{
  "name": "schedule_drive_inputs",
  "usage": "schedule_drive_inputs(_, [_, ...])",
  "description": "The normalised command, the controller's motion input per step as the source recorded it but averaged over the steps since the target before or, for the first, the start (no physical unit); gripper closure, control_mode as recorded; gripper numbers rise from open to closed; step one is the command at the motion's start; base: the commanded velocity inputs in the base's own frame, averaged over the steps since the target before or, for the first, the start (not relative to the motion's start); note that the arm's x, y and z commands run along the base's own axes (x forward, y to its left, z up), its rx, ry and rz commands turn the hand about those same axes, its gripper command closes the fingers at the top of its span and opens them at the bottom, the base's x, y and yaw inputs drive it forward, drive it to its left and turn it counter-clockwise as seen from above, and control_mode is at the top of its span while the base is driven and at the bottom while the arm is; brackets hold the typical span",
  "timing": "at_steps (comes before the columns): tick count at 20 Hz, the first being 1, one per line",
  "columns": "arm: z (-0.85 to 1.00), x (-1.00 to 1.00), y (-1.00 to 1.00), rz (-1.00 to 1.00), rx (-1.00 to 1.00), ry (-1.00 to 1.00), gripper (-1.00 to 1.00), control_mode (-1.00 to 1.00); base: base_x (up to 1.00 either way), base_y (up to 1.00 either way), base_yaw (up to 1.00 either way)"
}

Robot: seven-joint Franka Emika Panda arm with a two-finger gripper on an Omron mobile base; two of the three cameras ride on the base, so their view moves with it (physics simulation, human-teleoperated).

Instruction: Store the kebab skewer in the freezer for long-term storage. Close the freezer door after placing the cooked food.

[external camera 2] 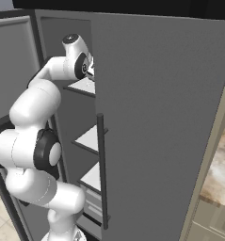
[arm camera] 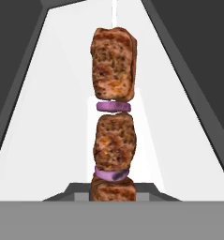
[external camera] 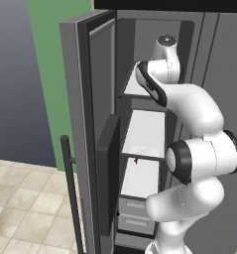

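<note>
The kebab skewer (arm camera: 113,117) runs straight up the hand view: brown meat chunks with purple onion slices between them. Its near end sits at the bottom of that view, where my shut gripper holds it. Under it lies a white freezer shelf (arm camera: 43,131). My arm reaches into the upper part of the open freezer (external camera: 140,84), and my hand (external camera 2: 87,69) is over the top shelf, partly hidden by the fridge door's edge. The freezer door (external camera: 73,99) stands wide open on the left, with its dark bar handle (external camera: 69,193) low down.
Two more white shelves (external camera: 145,131) and grey drawers (external camera: 136,214) lie below the top shelf. A small dark red speck (external camera: 136,159) sits at the middle shelf's front edge. The plain grey fridge door (external camera 2: 161,117) is closed on the right. A dark bin (external camera: 107,173) juts from the open door.
</note>
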Motion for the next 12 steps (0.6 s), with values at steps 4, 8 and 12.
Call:
schedule_drive_inputs(4, [-0.06, 0.28, 0.01, 0.00, -0.01, 0.04, 1.00, -1.00, 0.00, 0.00, 0.00])
schedule_drive_inputs(8, [-0.05, 0.36, 0.00, 0.00, 0.00, 0.01, 1.00, -1.00, 0.00, 0.00, 0.00])
schedule_drive_inputs(12, [-0.05, 0.40, 0.00, 0.00, 0.00, 0.02, 1.00, -1.00, 0.00, 0.00, 0.00])
